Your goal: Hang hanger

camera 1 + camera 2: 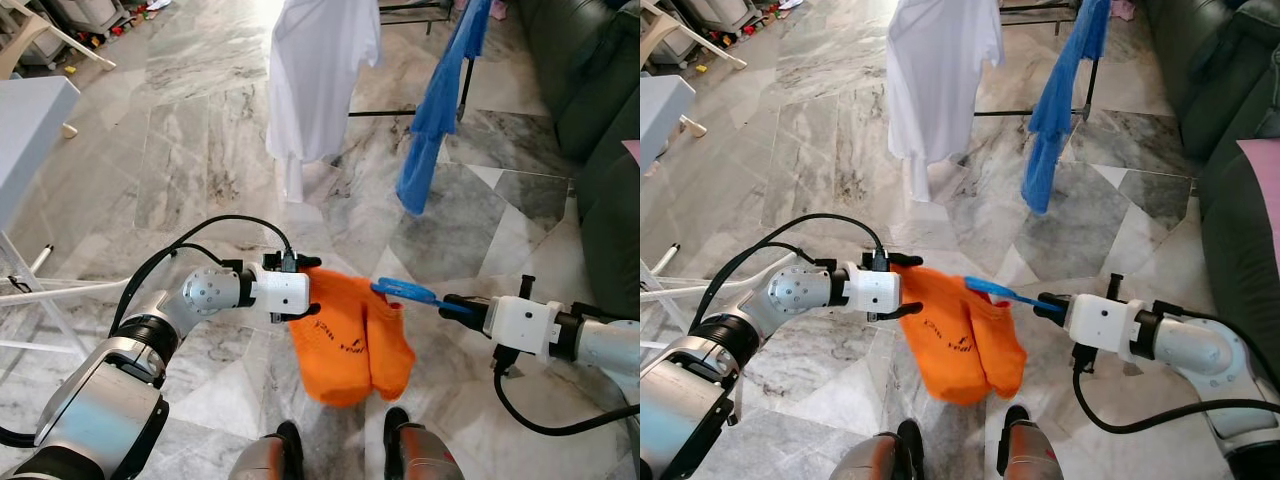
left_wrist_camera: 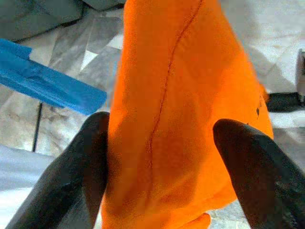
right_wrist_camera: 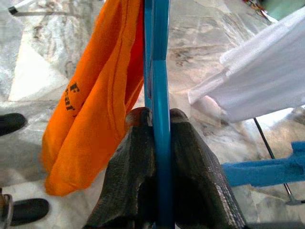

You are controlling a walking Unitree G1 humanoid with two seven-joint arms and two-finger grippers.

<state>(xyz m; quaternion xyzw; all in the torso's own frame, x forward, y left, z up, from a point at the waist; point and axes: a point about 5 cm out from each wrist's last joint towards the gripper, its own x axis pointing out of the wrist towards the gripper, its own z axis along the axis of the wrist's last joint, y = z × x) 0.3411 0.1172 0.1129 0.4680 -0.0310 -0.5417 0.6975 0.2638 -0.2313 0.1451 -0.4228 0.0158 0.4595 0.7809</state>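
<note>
An orange garment hangs on a blue hanger in front of me, above the marble floor. My right gripper is shut on one end of the hanger; in the right wrist view its fingers pinch the blue bar. My left gripper is at the garment's left shoulder. Its two fingers stand apart on either side of the orange cloth. Much of the hanger shows outside the garment.
A drying rack farther ahead carries a white shirt and a blue garment. A dark sofa runs along the right. A grey table and white frame legs stand at the left. My feet show below.
</note>
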